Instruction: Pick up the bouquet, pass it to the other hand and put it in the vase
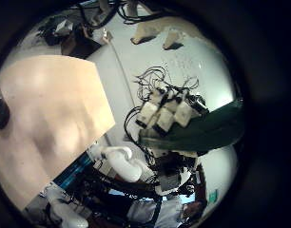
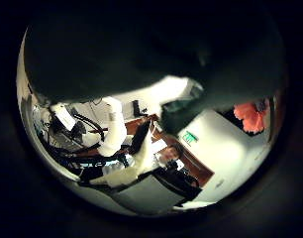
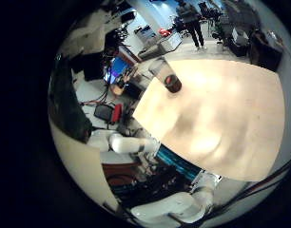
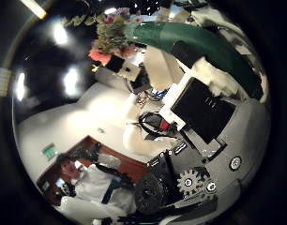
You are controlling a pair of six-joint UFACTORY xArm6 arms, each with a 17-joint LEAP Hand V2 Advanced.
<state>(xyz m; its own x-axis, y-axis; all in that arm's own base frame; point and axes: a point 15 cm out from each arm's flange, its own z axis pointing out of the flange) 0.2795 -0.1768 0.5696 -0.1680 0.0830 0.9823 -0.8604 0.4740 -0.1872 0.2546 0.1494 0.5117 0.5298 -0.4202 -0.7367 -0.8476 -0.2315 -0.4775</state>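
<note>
The bouquet, a long green wrap (image 4: 195, 45) with pink flowers (image 4: 111, 37) at its far end, crosses the right thumb side palm view. My right hand (image 4: 202, 105) has its fingers curled at the wrap. The left little finger side palm view shows that right hand (image 1: 164, 114) gripping one end of the green wrap (image 1: 207, 128), which runs up close to my left palm. A dark mass fills much of the left thumb side palm view, with a pink flower (image 2: 252, 114) beside it. My left hand's own fingers show only in part. The dark vase (image 3: 172, 84) stands on the table.
The light wooden table (image 3: 231, 114) lies below both hands, with the vase (image 1: 1, 112) near one edge. The right arm (image 1: 122, 161) hangs over the floor beside the table (image 1: 50, 104). Room furniture stands beyond it.
</note>
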